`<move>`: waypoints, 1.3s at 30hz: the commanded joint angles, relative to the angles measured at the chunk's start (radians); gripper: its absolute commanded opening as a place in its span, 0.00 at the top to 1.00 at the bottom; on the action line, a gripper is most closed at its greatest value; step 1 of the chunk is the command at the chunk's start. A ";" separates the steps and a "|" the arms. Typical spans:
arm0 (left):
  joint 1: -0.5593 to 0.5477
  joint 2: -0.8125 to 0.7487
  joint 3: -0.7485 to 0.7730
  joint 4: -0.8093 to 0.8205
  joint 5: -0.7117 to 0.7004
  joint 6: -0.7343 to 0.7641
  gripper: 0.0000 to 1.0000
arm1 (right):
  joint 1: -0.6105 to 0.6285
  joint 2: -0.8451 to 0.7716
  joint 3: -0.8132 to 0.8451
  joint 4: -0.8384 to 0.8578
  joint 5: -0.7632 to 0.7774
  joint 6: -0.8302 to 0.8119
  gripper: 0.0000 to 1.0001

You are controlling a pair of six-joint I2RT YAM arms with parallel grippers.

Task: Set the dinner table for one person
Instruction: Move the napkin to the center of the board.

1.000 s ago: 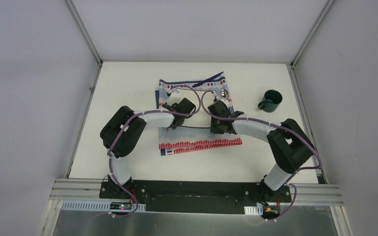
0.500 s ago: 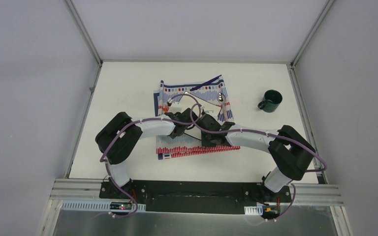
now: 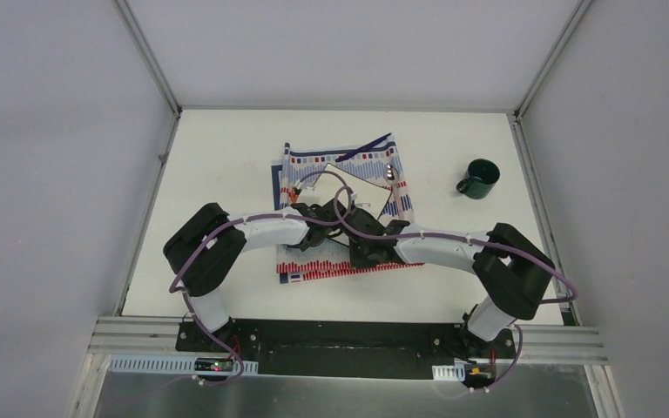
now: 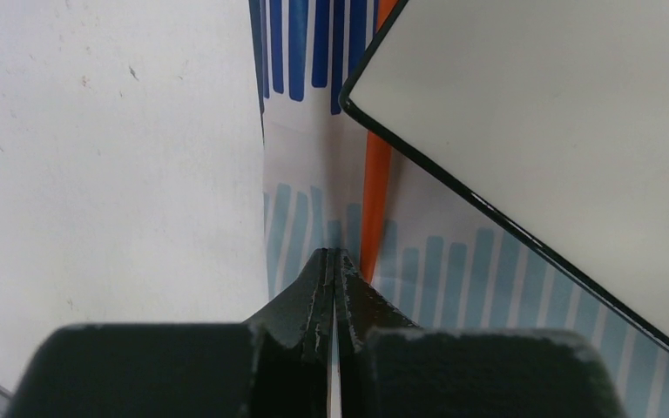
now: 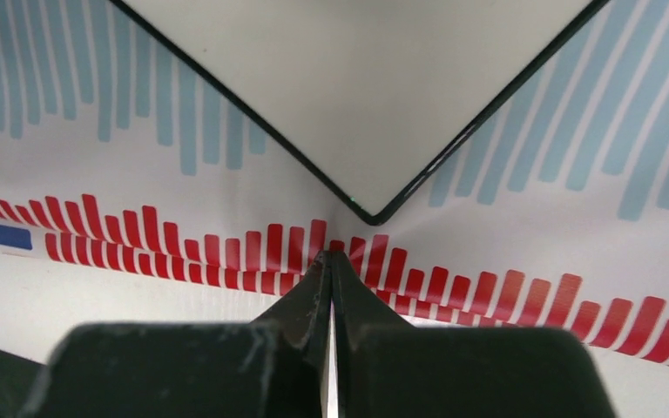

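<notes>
A: Which step is this?

B: Placing the cloth point(image 3: 375, 161), I judge; both arms meet at its near edge, and the plate point(image 3: 364, 185) sits on it, turned cornerwise.

A: And the grippers?

B: The left gripper point(image 4: 335, 261) is pinched tight, with the cloth creased up into its tips beside the plate's corner; the right gripper point(image 5: 329, 261) is pinched the same way on the red-striped hem, just below another corner.

A: Where is the table point(image 3: 218, 174) in all this?

B: Under everything; white, railed in grey, with the cloth lying mid-width and nearer the arms than the far rail; the mug point(image 3: 481, 178) stands well apart on the right; a dark utensil point(image 3: 370, 144) lies across the cloth's far edge.

A: What does the next move call for?

B: Even hands, I think; the hem should go down flat and square to the near rail, with both sides matched so the plate does not slide; then both let go and the plate gets squared.
</notes>
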 commanded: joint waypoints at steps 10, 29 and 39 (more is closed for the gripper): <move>-0.089 -0.038 0.097 -0.078 0.064 0.020 1.00 | 0.058 -0.001 0.187 -0.210 0.150 -0.098 1.00; -0.102 0.061 0.196 -0.070 0.056 0.064 1.00 | -0.125 0.029 0.190 -0.270 0.344 -0.235 1.00; -0.106 0.030 0.144 -0.069 0.076 0.037 1.00 | -0.175 0.177 0.126 -0.178 0.323 -0.240 1.00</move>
